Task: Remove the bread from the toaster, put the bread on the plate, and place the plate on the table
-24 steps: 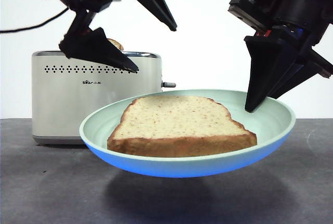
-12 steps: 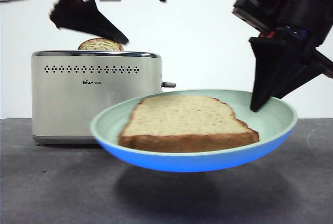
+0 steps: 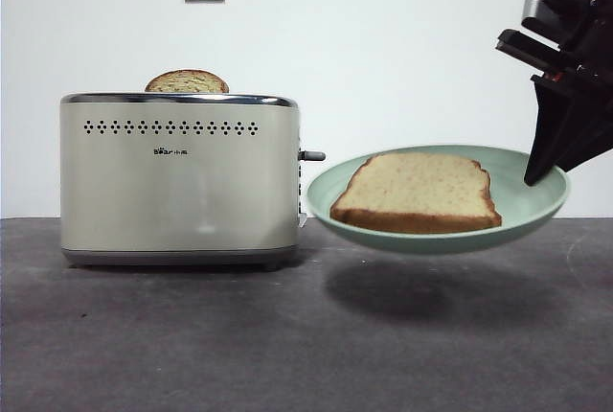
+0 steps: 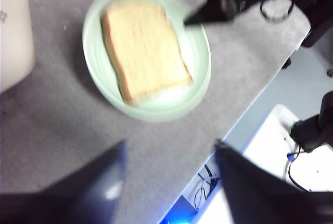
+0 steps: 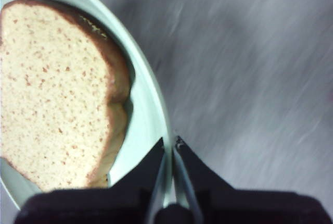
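i am on the last step: the bread point(image 3: 419, 190) already lies flat on the plate point(image 3: 536, 211), and the plate has yet to be set down on the bench point(image 3: 192, 335). my right end effector point(image 5: 171, 143) has its jaws closed on the plate's rim, one jaw inside and one outside, at the right edge of the front view. the plate hangs clear of the bench there, right of centre, with its shadow on the surface below it, and it sits a little tilted.

my left end effector point(image 4: 169, 153) hangs high above with its jaws apart and nothing between them; in the front view it shows only as a dark tip at the upper left.

the next move, as i judge it, calls for a slow, level descent so the slice does not slide toward the low side, then release only once the plate's base rests on the bench.

the toaster point(image 3: 177, 182) stands at the left of the front view, just beside the plate but apart from it. a second slice point(image 3: 187, 82), browner and domed, pokes up from one slot. whether the other slot holds anything, i cannot tell.
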Tool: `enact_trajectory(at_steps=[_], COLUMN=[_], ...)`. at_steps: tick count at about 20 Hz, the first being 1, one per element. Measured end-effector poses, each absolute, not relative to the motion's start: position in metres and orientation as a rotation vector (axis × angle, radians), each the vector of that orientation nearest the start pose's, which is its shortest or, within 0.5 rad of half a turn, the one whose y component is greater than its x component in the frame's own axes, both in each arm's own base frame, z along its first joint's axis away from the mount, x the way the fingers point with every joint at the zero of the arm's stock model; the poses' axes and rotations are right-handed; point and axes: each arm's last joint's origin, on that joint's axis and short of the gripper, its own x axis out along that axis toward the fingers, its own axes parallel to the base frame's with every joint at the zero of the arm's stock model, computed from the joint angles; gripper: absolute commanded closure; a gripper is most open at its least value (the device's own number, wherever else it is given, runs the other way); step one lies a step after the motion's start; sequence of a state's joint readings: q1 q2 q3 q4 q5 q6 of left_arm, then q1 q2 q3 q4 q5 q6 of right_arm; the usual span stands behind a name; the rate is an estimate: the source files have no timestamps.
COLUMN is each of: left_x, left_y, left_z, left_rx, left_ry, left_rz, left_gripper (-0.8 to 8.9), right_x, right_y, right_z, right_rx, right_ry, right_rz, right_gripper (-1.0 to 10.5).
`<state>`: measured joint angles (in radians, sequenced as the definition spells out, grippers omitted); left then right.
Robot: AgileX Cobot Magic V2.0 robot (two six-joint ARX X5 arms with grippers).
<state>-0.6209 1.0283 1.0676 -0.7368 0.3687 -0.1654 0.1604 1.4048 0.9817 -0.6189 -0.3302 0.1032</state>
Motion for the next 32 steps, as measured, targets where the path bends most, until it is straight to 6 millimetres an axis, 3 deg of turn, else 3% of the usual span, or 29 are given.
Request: enact_trajectory(at_steps=[1, 12, 16, 19, 20, 24, 29, 32], left_x=[0.156, 0.155, 0.155, 0.154, 0.154, 0.154, 0.153, 0.153], left_y=[-0.124, -0.125, -0.125, -0.124, -0.124, -0.124, -0.124, -0.123], left_z=[0.338, 0.339, 0.338, 0.337, 0.337, 0.337, 0.336, 0.335], left_rx=[-0.054, -0.053, -0.051, -0.049, -0.048, -0.049, -0.045, -0.031], left_ry=[0.796, 0.791, 0.799, 0.815, 0.818, 0.818, 0.830, 0.829], left_rz=[-0.885, -0.889, -0.888, -0.885, -0.884, -0.884, -0.883, -0.888], left_gripper=[8.29, 8.22, 8.22, 8.22, 8.22, 8.22, 8.22, 8.22], right_x=[0.272, 0.316, 0.323, 0.327, 0.327, 0.327, 0.320, 0.298], right_y=[0.050, 0.046, 0.046, 0.046, 0.046, 0.045, 0.047, 0.045], right_z=[0.235, 0.169, 0.160, 0.161, 0.161, 0.161, 0.171, 0.215], right_rx=[0.197, 0.303, 0.304, 0.275, 0.275, 0.268, 0.328, 0.312], right_ry=[1.053, 1.141, 1.127, 1.086, 1.083, 1.081, 1.103, 1.028], right_rz=[0.375, 0.328, 0.314, 0.283, 0.281, 0.268, 0.368, 0.392], right_gripper=[9.6, 9.6, 9.6, 9.5, 9.0, 4.9, 4.7, 4.7])
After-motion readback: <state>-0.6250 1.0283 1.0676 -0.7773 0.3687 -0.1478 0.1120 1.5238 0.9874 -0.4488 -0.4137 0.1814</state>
